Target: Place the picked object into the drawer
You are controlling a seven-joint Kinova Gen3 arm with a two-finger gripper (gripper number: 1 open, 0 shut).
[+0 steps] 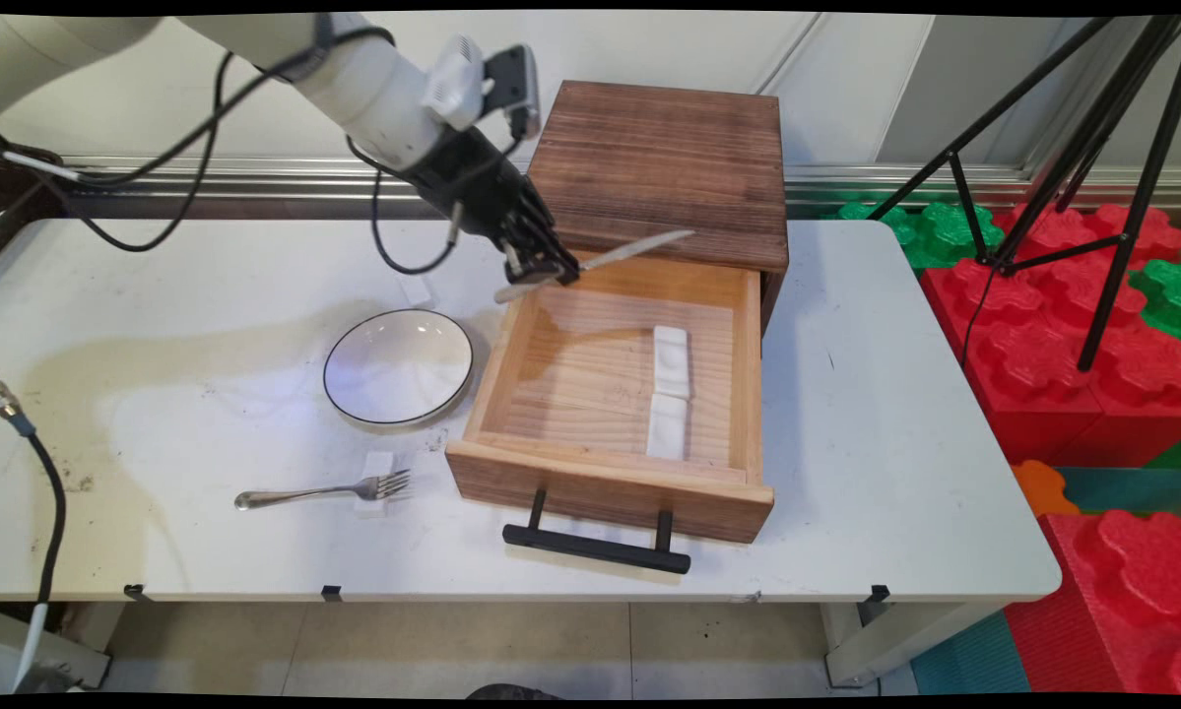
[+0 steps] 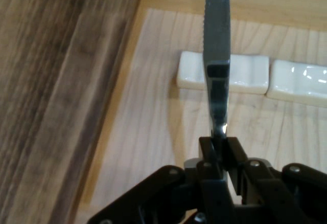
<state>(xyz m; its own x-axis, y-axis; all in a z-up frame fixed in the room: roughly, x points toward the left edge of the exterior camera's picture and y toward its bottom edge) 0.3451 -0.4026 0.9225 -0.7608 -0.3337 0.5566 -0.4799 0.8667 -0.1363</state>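
My gripper [image 1: 543, 268] is shut on a silver table knife [image 1: 610, 258], held roughly level above the back left corner of an open wooden drawer [image 1: 610, 483]. In the hand view the knife [image 2: 216, 55] runs straight up from my gripper [image 2: 220, 150], its serrated blade passing over the drawer floor. Two white ceramic rests [image 1: 670, 390] lie end to end on the drawer floor; they show in the hand view as white rests [image 2: 240, 73] under the blade. The dark wooden cabinet [image 1: 664, 167] stands behind the drawer.
A white bowl with a dark rim [image 1: 399, 367] sits left of the drawer. A silver fork [image 1: 324, 489] lies near the front edge, its tines on a small white rest [image 1: 375, 483]. A black tripod [image 1: 1073, 167] and red and green foam blocks [image 1: 1073, 354] stand off the right side.
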